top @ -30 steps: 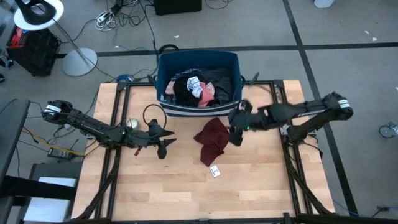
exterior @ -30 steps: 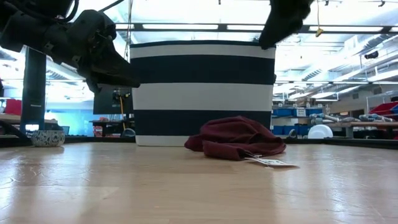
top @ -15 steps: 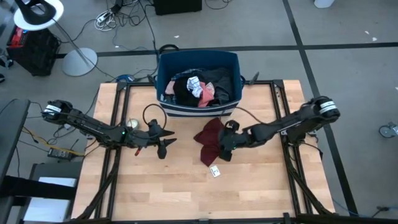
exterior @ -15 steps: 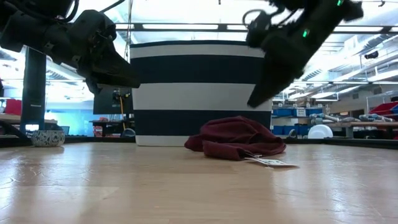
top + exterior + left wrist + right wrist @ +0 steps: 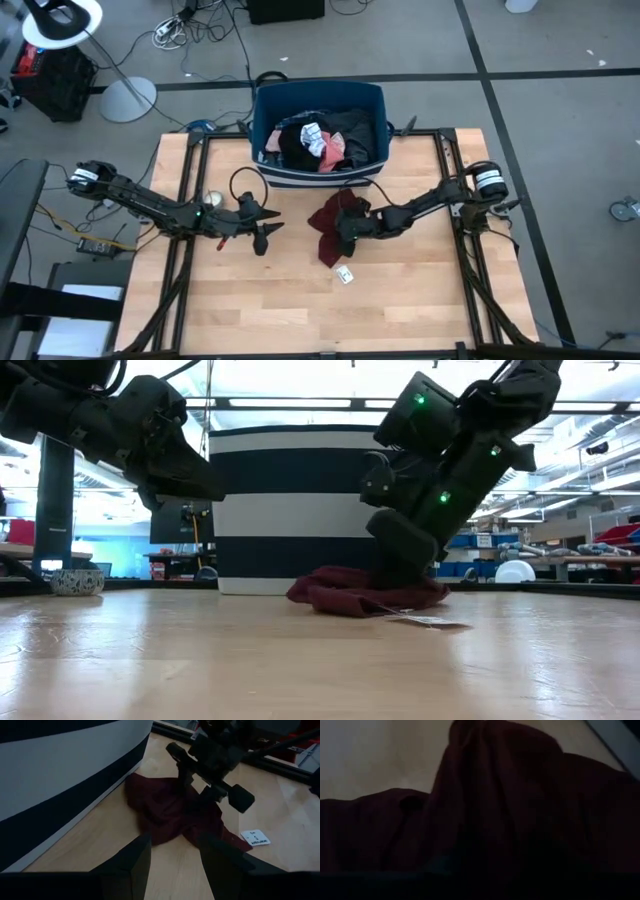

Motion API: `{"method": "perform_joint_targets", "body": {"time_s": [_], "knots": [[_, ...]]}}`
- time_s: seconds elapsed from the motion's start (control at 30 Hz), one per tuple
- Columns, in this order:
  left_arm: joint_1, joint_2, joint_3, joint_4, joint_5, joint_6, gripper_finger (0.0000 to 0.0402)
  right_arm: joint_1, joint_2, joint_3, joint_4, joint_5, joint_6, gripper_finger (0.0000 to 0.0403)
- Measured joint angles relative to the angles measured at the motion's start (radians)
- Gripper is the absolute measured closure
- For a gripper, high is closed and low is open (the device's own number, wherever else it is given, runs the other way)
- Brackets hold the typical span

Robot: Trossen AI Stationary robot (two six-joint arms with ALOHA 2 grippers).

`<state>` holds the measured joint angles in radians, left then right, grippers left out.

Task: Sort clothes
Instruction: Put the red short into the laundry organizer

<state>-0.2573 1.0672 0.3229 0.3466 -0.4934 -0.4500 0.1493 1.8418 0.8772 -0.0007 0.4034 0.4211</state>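
A maroon garment (image 5: 328,228) lies crumpled on the wooden table in front of the navy and white bin (image 5: 320,165); it also shows in the low view (image 5: 350,592) and the left wrist view (image 5: 165,810). My right gripper (image 5: 346,228) is down on the garment's middle, fingers apart. My left gripper (image 5: 264,234) hovers open and empty above the table, left of the garment. Black, grey and pink-and-white clothes (image 5: 320,142) lie piled in the bin. My right gripper comes slanting down from the table's right side, and its spread fingers (image 5: 181,766) sink into the middle of the maroon garment (image 5: 172,795). The garment lies on the table under them. The fingertips are buried in the cloth, so the hold does not show.
A white tag (image 5: 346,276) lies on the table just in front of the garment. A small bowl (image 5: 76,581) stands at the table's left. Black frame rails (image 5: 185,200) run along both sides. Bare wood fills the near half of the table.
My right gripper has come from beside the bin toward the table's left and down onto the maroon garment. The garment's top has been pressed flatter under it, and its left edge has spread a little toward the left.
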Motion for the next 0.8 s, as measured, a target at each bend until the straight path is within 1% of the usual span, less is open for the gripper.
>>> {"method": "perform_joint_targets", "body": {"time_s": [0.07,0.17,0.2,0.23,0.3,0.4,0.5,0.6,0.73,0.8], "knots": [[0.000,0.000,0.000,-0.001,0.000,0.000,0.0229,0.000,0.012,-0.001,0.008,-0.017,0.001,0.0280],[0.000,0.000,0.000,-0.001,0.000,0.001,0.0229,0.007,-0.003,-0.001,0.003,-0.031,-0.012,0.0363],[0.000,0.000,0.000,0.000,0.000,0.001,0.0229,0.011,-0.017,-0.002,-0.005,-0.040,-0.027,0.0381],[0.000,0.000,0.000,0.000,0.000,0.001,0.0229,0.013,-0.035,-0.006,-0.025,-0.049,-0.044,0.0387],[0.000,0.000,0.000,-0.001,0.000,0.001,0.0229,0.015,-0.074,-0.002,-0.059,-0.062,-0.059,0.0385],[0.000,0.000,0.000,0.000,0.000,0.002,0.0229,0.016,-0.166,0.029,-0.105,-0.062,-0.060,0.0391],[0.000,0.000,0.000,0.000,0.009,0.004,0.0229,0.019,-0.251,0.056,-0.191,-0.055,-0.083,0.0395],[0.000,0.000,0.000,0.005,0.044,0.027,0.0229,0.030,-0.341,0.106,-0.258,-0.029,-0.111,0.0395],[0.000,0.000,0.000,0.007,0.050,0.030,0.0229,0.047,-0.434,0.194,-0.374,0.030,-0.146,0.0397],[0.000,0.000,0.000,0.009,0.050,0.030,0.0229,0.052,-0.466,0.246,-0.399,0.065,-0.176,0.0397]]}}
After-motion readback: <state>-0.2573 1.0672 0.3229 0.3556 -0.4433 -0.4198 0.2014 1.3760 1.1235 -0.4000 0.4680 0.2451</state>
